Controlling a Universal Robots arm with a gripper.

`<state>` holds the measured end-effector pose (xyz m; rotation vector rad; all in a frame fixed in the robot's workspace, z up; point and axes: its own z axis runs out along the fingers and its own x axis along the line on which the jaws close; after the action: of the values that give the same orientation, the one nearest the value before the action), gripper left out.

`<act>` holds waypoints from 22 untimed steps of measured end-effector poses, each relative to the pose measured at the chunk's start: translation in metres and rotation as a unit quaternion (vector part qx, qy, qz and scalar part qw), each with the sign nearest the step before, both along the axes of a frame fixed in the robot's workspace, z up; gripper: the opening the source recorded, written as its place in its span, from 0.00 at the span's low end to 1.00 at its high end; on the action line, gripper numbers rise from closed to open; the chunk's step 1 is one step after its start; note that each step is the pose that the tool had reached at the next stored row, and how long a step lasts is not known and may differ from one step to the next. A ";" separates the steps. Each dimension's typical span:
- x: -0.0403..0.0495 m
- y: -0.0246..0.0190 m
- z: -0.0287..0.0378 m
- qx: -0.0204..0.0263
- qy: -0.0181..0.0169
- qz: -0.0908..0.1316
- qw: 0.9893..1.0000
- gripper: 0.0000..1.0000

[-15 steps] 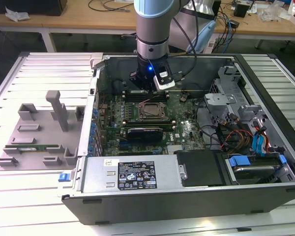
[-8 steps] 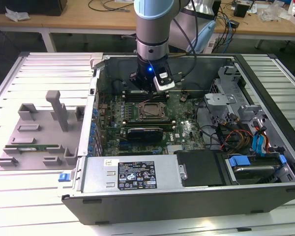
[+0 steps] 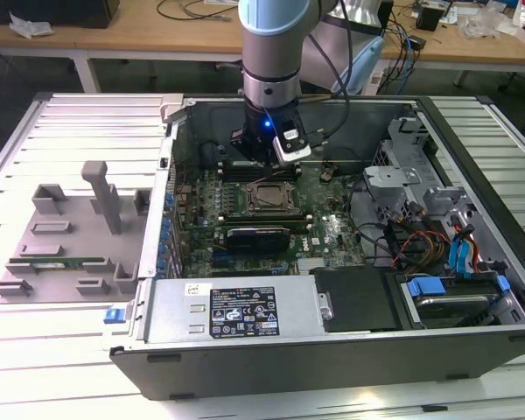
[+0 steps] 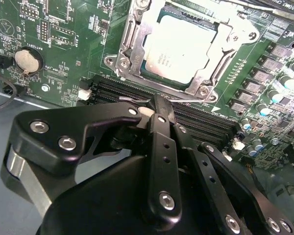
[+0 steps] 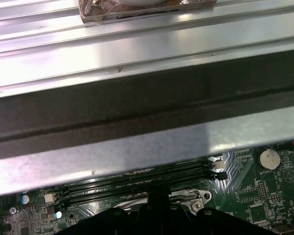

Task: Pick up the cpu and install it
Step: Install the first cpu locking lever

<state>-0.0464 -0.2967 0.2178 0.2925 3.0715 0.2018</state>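
The cpu [image 4: 179,54] already lay in its socket [image 4: 132,49]; the gripper [image 4: 159,105], fingers closed and empty, hung just beside it.

Arm [image 3: 276,52] points straight down (wrist vertical), gripper [image 4: 159,105] fingers closed together

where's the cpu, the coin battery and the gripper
cpu [image 4: 179,54], second wrist view, on its silvery top plate in the socket
coin battery [image 4: 25,60], second wrist view, on its round metal face
gripper [image 4: 159,105], second wrist view, at its fingertips above the memory slots
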 end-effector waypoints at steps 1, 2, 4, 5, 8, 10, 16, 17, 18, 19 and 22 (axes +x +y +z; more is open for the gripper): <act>0.0000 0.0000 -0.0003 0.000 0.000 -0.001 1.000 0.11; 0.0000 0.0000 -0.0006 -0.001 0.000 -0.003 1.000 0.11; 0.0000 0.0000 -0.0013 -0.002 0.000 -0.010 1.000 0.11; -0.0001 0.0001 -0.0015 -0.002 0.000 -0.016 1.000 0.11; 0.0000 0.0017 -0.0018 -0.003 0.000 -0.027 1.000 0.11; 0.0000 0.0045 -0.0020 -0.003 0.000 -0.035 0.999 0.11; 0.0000 0.0060 -0.0036 -0.004 0.000 -0.048 0.999 0.11; 0.0000 0.0060 -0.0038 -0.004 0.000 -0.049 0.999 0.11; 0.0000 0.0060 -0.0038 -0.004 0.000 -0.050 0.999 0.11; 0.0000 0.0060 -0.0038 -0.004 0.000 -0.050 0.999 0.11; 0.0000 0.0056 -0.0041 -0.004 0.000 -0.050 0.999 0.11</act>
<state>-0.0464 -0.2910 0.2137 0.4439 3.0471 0.1843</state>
